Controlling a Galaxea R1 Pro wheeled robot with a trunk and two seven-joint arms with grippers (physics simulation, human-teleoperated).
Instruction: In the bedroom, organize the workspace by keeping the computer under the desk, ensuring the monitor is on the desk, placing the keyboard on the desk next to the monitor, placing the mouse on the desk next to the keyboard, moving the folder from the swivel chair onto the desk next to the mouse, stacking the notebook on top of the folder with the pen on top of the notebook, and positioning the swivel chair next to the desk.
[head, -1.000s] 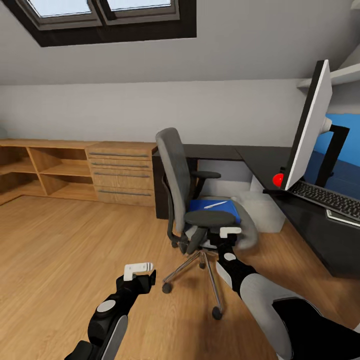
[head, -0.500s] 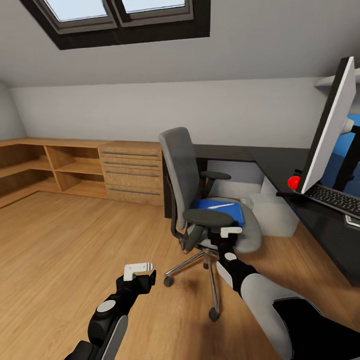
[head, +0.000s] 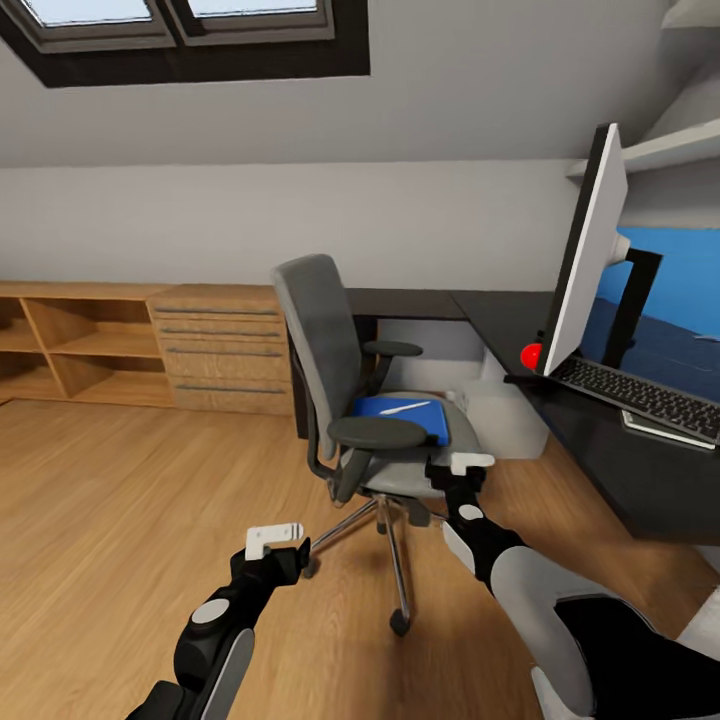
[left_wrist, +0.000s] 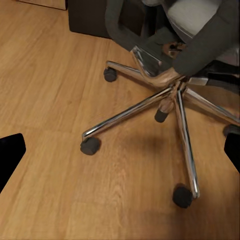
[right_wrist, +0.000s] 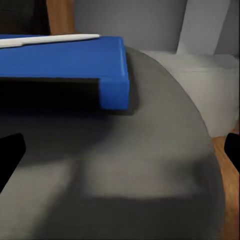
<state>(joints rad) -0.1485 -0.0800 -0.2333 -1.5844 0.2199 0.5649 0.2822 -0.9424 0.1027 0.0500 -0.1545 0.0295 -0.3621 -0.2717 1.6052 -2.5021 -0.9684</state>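
Right gripper (head: 470, 466): fingers spread, nothing held, at the front edge of the chair (head: 330, 340) seat, level with the folder (head: 400, 416); probably lined up for a grasp.
Folder: flat on the seat, one corner near the seat's rim, pen (head: 405, 407) lying on top. A dark layer under it in the right wrist view may be the notebook; unclear.
Left gripper (head: 274, 541): fingers apart, empty, well above the floor (head: 120, 500) beside the chair, looking down on its chrome base (left_wrist: 170, 95).
Desk (head: 520, 330): close right of the chair; monitor (head: 585, 262) and keyboard (head: 640, 395) near its edge, bare top behind.
Computer (head: 500, 415): under the desk.
Open floor lies left.
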